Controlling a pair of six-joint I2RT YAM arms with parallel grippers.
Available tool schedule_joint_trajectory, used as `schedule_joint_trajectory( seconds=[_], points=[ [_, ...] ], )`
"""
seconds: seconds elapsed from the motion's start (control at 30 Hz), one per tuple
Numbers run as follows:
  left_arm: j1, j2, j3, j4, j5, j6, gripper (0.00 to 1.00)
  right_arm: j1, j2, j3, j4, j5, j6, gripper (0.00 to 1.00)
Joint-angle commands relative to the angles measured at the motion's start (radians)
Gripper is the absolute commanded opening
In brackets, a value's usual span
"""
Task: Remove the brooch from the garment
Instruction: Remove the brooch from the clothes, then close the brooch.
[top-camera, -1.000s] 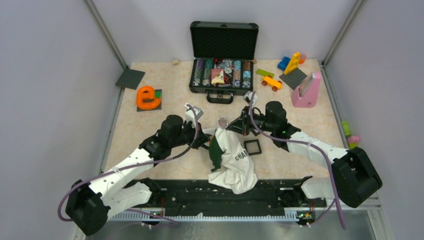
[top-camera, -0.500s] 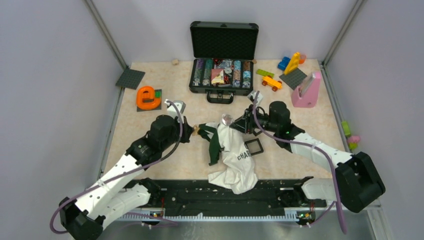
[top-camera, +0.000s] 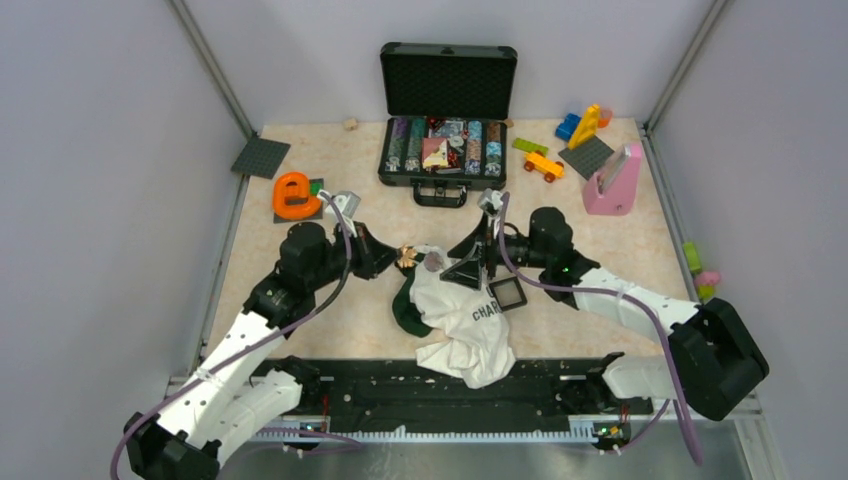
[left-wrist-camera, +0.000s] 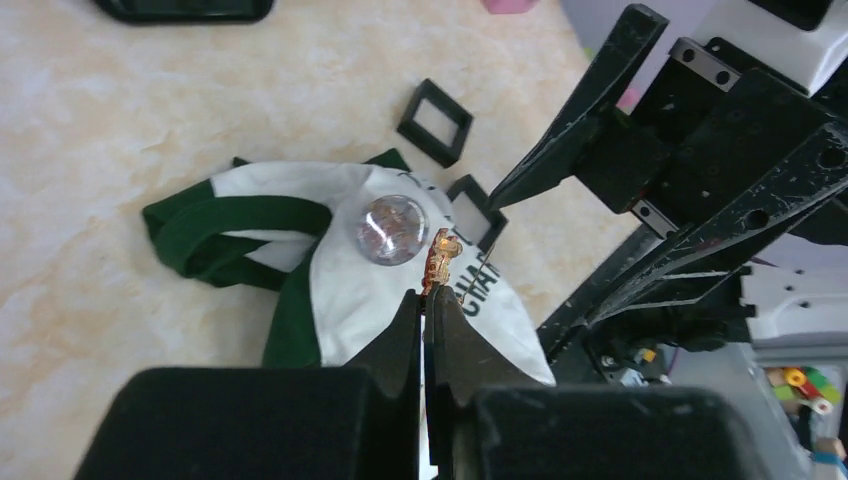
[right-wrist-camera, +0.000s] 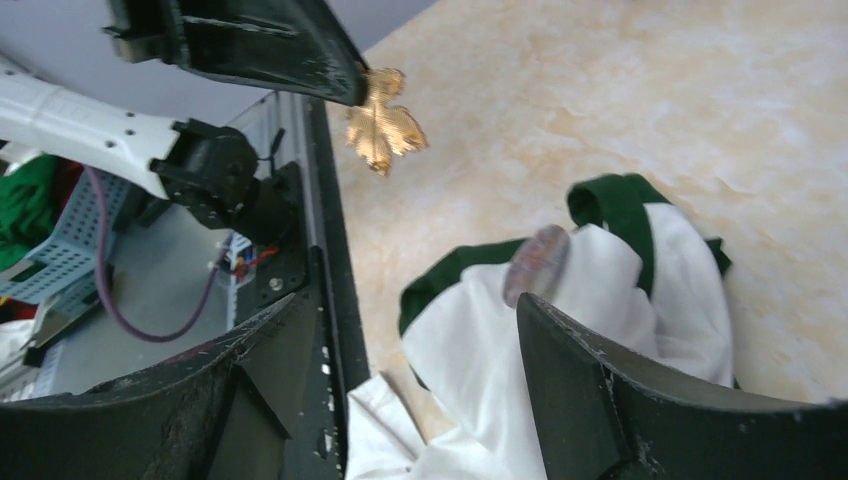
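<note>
The brooch (right-wrist-camera: 383, 125) is a tiny gold-orange leaf pin, pinched at the tips of my shut left gripper (left-wrist-camera: 425, 296) and hanging in the air clear of the garment. From above, the brooch (top-camera: 405, 257) sits just left of the garment (top-camera: 465, 320), a crumpled white and green shirt lying on the table. A round clear badge (left-wrist-camera: 392, 216) rests on the garment (left-wrist-camera: 350, 280). My right gripper (top-camera: 462, 257) hovers over the shirt's upper edge with its jaws spread wide and nothing between them; in its own view the right gripper (right-wrist-camera: 412, 303) frames the garment (right-wrist-camera: 560, 340).
An open black case (top-camera: 447, 150) of chips stands at the back. The orange letter "e" (top-camera: 293, 195) lies left, and an orange toy car (top-camera: 543, 165), bricks (top-camera: 585, 125) and a pink stand (top-camera: 612, 182) lie right. A black square frame (top-camera: 506, 293) lies beside the shirt.
My left gripper has risen with the brooch, off the shirt. My right gripper has opened and let the shirt go; the shirt has slumped onto the table.
</note>
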Motion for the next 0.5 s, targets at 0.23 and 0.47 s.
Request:
schedule_joint_trajectory(
  seconds=[0.23, 0.47],
  points=[
    [0.057, 0.008, -0.066, 0.39, 0.43, -0.188, 0.0, 0.059, -0.006, -0.002, 0.36, -0.046, 0.197, 0.66],
    [0.056, 0.004, -0.081, 0.426, 0.458, -0.215, 0.0, 0.077, 0.037, -0.018, 0.543, -0.064, 0.315, 0.58]
  ],
)
